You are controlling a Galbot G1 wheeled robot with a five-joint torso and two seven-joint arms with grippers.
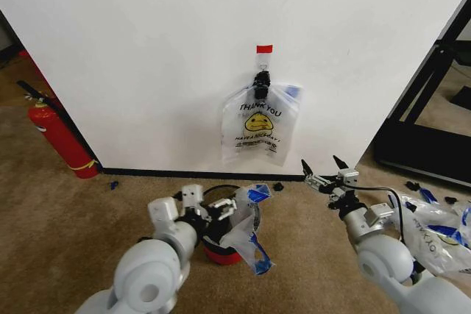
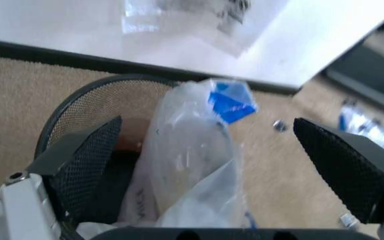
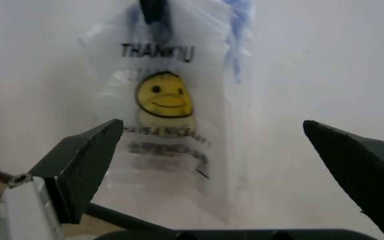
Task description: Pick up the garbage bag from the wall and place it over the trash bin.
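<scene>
Garbage bag [image 1: 260, 124] hangs from black clip [image 1: 262, 79] on wall [image 1: 147, 49], long axis vertical. Right gripper [image 1: 324, 169] nearer: below bag, slightly right, jaws spread, aimed straight at it. Left gripper [image 1: 221, 209] over trash bin [image 1: 221, 251], jaws spread around another bag [image 1: 246, 229] there.

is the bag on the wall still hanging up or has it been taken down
Hanging. The garbage bag dangles flat from the black clip on the wall; the open right end effector is short of it, not touching.

Probably a lab: carpet [image 1: 66, 218], fire extinguisher [image 1: 59, 137], bare wall [image 1: 147, 49]
</scene>
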